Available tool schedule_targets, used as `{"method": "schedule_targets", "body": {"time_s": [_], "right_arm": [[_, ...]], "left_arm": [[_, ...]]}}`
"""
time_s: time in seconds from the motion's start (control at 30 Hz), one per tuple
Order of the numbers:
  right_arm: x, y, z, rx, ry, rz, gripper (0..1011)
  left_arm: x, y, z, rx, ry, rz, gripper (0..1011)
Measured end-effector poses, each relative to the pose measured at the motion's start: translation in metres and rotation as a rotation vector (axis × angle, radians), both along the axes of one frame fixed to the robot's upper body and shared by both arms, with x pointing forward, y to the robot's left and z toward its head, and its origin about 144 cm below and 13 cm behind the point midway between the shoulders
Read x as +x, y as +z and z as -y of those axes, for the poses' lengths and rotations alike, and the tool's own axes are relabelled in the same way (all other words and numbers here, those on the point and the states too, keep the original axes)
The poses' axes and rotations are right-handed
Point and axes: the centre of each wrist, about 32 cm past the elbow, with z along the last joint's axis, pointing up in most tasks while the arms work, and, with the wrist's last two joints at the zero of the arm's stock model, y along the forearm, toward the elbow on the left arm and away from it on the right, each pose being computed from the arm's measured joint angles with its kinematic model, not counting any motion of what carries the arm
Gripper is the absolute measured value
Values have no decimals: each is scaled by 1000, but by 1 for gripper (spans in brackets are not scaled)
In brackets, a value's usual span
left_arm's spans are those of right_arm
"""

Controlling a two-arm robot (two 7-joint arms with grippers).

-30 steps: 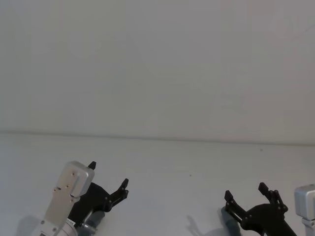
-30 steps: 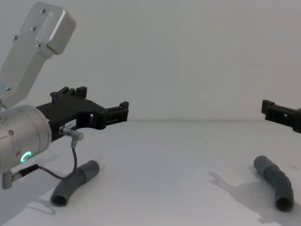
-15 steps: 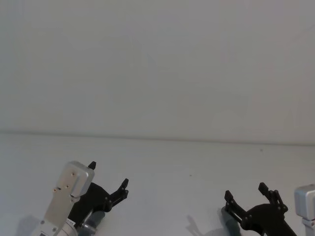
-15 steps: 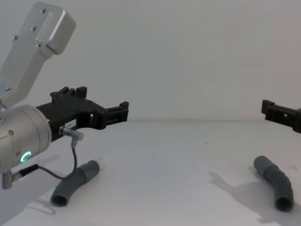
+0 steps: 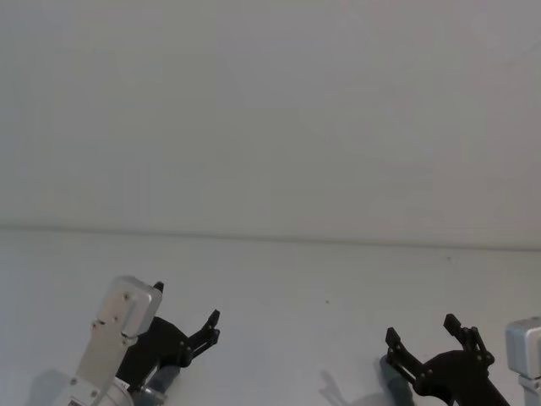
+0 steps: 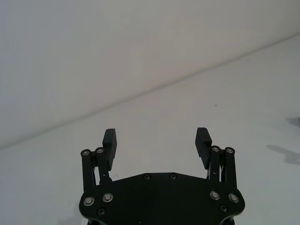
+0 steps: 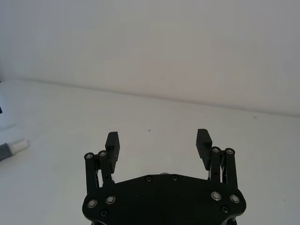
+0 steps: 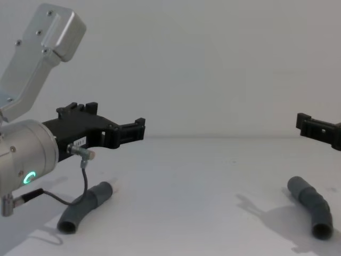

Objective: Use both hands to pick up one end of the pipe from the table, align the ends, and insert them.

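Nothing of the task looks done yet: the one white worktop (image 8: 186,176) carries both pipe pieces unjoined, so grasping, aligning and inserting are all left. Two tools hang above the worktop, the left tool (image 6: 157,140) over its left part and the right tool (image 7: 157,140) over its right, each spread wide and holding nothing. Two grey pieces lie on it, well apart: the left piece (image 8: 85,205), with the one white tip (image 8: 113,186), and the right piece (image 8: 311,205).
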Motion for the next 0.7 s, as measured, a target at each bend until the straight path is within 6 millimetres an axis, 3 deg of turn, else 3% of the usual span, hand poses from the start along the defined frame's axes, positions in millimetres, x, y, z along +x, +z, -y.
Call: {"method": "schedule_targets", "body": {"time_s": [0.7], "right_arm": [[0, 0, 0, 0, 0, 0, 1002]], "left_arm": [[-39, 36, -5, -19, 98, -277, 1001]]}}
